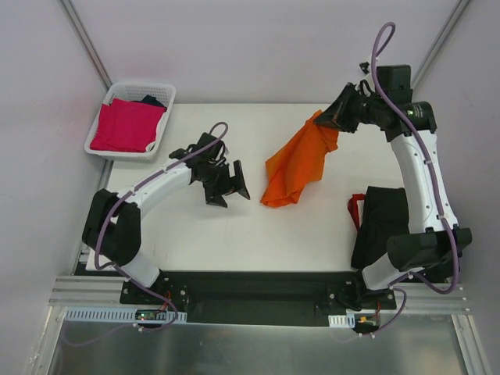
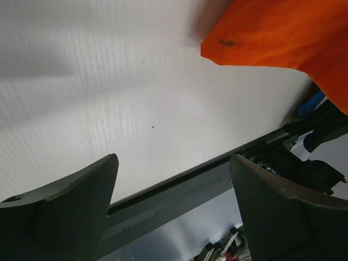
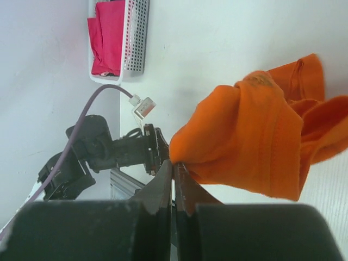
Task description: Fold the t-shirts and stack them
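A bright orange t-shirt point(image 1: 299, 166) hangs crumpled over the table's middle right, its lower end resting on the white tabletop. My right gripper point(image 1: 326, 119) is shut on its top edge; in the right wrist view the jaws point(image 3: 175, 165) pinch the orange t-shirt point(image 3: 250, 136). My left gripper point(image 1: 229, 186) stands open above the table, left of the shirt and apart from it, with nothing between its fingers point(image 2: 65, 201); the orange t-shirt point(image 2: 283, 32) shows at the upper right of that view. Black t-shirts point(image 1: 383, 223) with red trim lie folded under my right arm.
A white lattice basket point(image 1: 166, 117) sits at the table's back left corner with a magenta-pink t-shirt point(image 1: 125, 125) and a dark cloth inside. The table's near edge and a dark rail point(image 2: 179, 190) run below my left gripper.
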Robot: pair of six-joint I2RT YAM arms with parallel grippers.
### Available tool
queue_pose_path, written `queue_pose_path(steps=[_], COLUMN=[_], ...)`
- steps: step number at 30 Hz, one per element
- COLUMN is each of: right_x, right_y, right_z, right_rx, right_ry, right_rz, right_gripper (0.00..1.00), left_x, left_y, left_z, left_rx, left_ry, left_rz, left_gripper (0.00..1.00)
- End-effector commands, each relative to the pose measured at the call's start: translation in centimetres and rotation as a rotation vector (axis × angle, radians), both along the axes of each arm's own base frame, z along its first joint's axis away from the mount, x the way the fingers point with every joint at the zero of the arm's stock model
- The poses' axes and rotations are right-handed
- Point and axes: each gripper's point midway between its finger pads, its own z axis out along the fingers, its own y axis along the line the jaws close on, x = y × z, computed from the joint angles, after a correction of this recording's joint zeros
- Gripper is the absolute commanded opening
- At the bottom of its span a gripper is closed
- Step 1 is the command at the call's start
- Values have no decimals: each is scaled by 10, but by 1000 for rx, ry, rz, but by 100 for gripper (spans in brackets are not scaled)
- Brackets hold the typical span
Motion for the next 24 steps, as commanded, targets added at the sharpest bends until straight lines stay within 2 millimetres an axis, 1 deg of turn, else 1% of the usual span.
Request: queue_pose_path(steps=[1, 6, 8, 10, 12, 14, 15, 16, 17, 18, 19, 20, 21, 22, 23, 24], right_x=[-22, -27, -32, -33, -38, -39, -41, -44, -44, -48, -50, -51, -53, -57, -58, -60], right_y=[-12, -28, -33, -42, -43, -54, -55, -56, -57, -56, -56, -56, -57, -56, -57, -57], right_z=[54, 65, 72, 78, 84, 86, 86, 84, 76, 74, 70, 65, 56, 53, 49, 42], right_rx=[77, 97, 108, 117, 132, 142, 143, 147, 140, 138, 137, 129, 126, 124, 122, 115], right_ry=[-121, -146, -165, -177, -186, -181, -179, -167, -151, -147, -136, -130, -108, -103, -92, -77], right_rz=[3, -20, -21, -41, -31, -52, -50, -45, -44, -39, -35, -34, -35, -33, -34, -34], right_gripper=[1, 1, 1, 1, 1, 1, 1, 1, 1, 1, 1, 1, 1, 1, 1, 1], left_x=[3, -2, -3, -2, 3, 8, 13, 17, 25, 29, 30, 39, 42, 44, 44, 50], left_y=[-22, -41, -46, -49, -50, -51, -54, -56, -62, -66, -74, -86, -94, -101, -110, -119], left_z=[9, 2, 0, -5, -11, -13, -13, -14, -7, -12, -11, 2, -2, 2, 7, 15], left_rx=[-33, -30, -22, -2, 19, 30, 34, 44, 34, 44, 42, 16, 14, 2, -12, -31], left_ry=[-8, 20, 25, 31, 33, 39, 36, 28, 7, 13, 3, -31, -24, -33, -42, -63], left_rz=[-35, -78, -81, -71, -53, -22, -13, -3, 3, 4, -9, -17, -27, -38, -54, -61], left_gripper=[84, 84, 84, 85, 84, 84, 84, 85, 85, 85, 88, 90, 93, 98, 99, 99])
